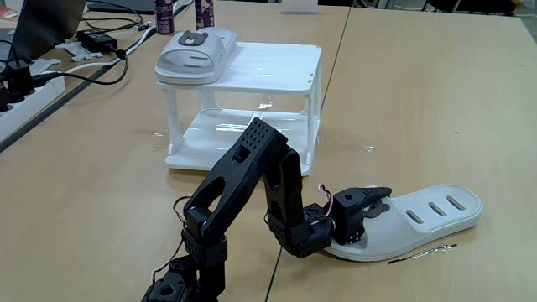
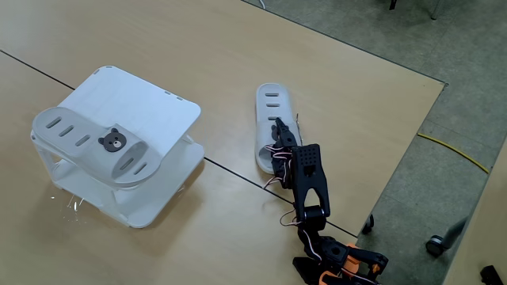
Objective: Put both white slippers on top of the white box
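Fingers of the gripper [image 1: 376, 200] are down over the strap end of the second slipper [image 1: 436, 214] on the table [image 1: 419, 101], apparently pinching it, though the grip is hard to make out. One slipper [image 2: 91, 141] already rests on the white box [image 2: 150, 111]. Halfway done; this one needs lifting across.

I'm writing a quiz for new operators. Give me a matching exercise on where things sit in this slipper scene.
Things:
1. slipper with the bear badge showing
2. second slipper
3. gripper
4. thin metal tool

Places:
A. on the table beside the second slipper
B. on top of the white rack
C. at the second slipper's strap end
D. on the table, off the rack

Pairs: 1-B, 2-D, 3-C, 4-A
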Robot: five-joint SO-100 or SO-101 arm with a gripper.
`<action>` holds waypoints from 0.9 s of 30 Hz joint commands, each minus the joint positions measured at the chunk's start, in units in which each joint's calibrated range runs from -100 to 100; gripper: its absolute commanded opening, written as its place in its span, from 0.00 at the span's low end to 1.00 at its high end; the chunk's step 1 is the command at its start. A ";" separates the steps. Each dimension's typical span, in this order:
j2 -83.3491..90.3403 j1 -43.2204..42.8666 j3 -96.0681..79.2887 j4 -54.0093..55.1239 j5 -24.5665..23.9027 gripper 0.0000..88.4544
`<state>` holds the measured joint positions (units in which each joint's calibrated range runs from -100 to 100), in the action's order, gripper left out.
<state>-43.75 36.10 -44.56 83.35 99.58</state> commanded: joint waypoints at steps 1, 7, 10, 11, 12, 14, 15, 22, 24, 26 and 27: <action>14.68 1.72 1.04 -10.70 0.42 0.01; 32.60 2.05 11.68 -42.62 0.42 0.01; 36.56 1.97 18.36 -51.85 0.42 0.01; 37.57 1.89 20.07 -53.75 0.42 0.01; 38.75 1.72 21.52 -55.48 0.42 0.01; 42.11 1.64 23.68 -59.79 0.42 0.01; 43.63 1.56 24.31 -61.69 0.42 0.01; 54.90 1.40 24.85 -64.28 0.42 0.01; 57.09 1.07 24.85 -64.97 0.42 0.01; 58.94 0.57 25.76 -67.39 0.42 0.01; 59.53 0.49 26.84 -69.11 0.42 0.01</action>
<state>5.90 37.53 -26.59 17.25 99.58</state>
